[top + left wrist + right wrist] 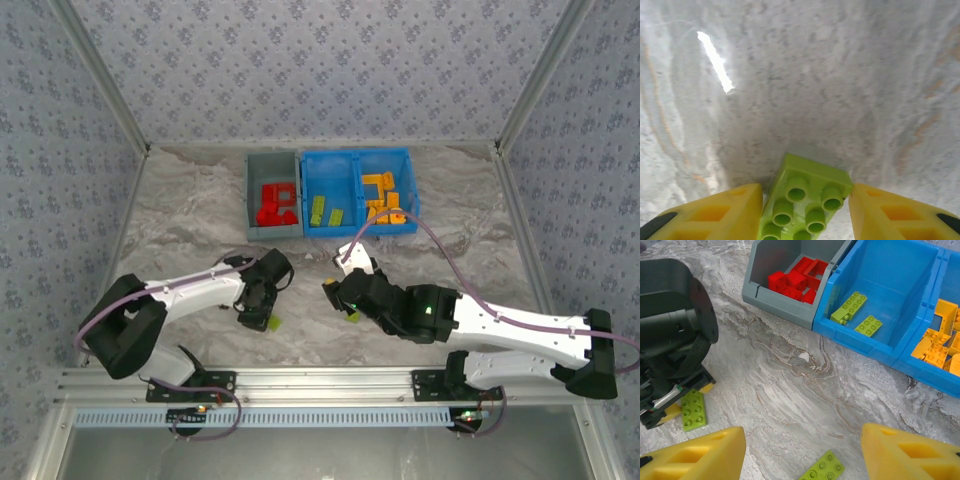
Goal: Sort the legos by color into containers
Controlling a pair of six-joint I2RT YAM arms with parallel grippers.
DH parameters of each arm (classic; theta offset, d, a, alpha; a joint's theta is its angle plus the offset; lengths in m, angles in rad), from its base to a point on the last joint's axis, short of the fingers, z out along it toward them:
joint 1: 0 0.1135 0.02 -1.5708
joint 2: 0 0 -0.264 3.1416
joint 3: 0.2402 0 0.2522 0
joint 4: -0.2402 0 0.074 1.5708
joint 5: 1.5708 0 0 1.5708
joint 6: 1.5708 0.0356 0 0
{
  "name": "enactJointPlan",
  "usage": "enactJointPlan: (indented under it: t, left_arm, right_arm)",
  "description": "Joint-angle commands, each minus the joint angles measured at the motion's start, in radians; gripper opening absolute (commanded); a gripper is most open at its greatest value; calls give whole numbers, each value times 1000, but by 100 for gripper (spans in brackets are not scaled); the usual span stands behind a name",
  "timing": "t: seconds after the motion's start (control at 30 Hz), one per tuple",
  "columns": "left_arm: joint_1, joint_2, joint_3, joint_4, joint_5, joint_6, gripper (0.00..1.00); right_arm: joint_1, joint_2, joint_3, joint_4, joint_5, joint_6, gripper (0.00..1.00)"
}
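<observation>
Enclosure: walls point(320, 60) papered in a small blue-grey floral print on three sides; light is even, with one glare streak in the left wrist view

Worktop point(180, 220): flat grey-white marbled sheet; lime pieces stand out on it

Left arm point(190, 288), right arm point(500, 318): both reach inward over the near middle, judged one stray brick each

Containers: grey bin point(250, 200) and blue pair point(355, 165) touch in a row at far centre, open tops up, within reach of both arms. Red legos point(275, 205) in grey, sorted lime bricks point(328, 212) in the blue left compartment, orange legos point(383, 200) in the right

Right hand point(802, 445): released, fingers wide, nothing held; hangs over loose lime brick point(822, 467) lying flat, judged lined up for a pick

Left hand point(806, 190): low over the worktop, fingers either side of diagonal lime brick point(812, 172), studs up. Pads look to meet its edges; cannot tell whether it is clamped

Both strays belong in the blue left compartment
</observation>
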Motion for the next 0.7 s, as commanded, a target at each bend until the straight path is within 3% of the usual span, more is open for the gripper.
enactJointPlan:
  t: [0.0,0.3,0.67]
  left_arm:
    - [3,28,19,-17,-10,-58,48]
    - [-17,44,1,-8,35,12,59]
    - [-33,93,-3,9,65,70,47]
  right_arm:
    - [6,2,-2,-12,17,22,65]
    - [7,3,-4,-6,0,20,65]
    - [7,3,-3,-4,0,27,66]
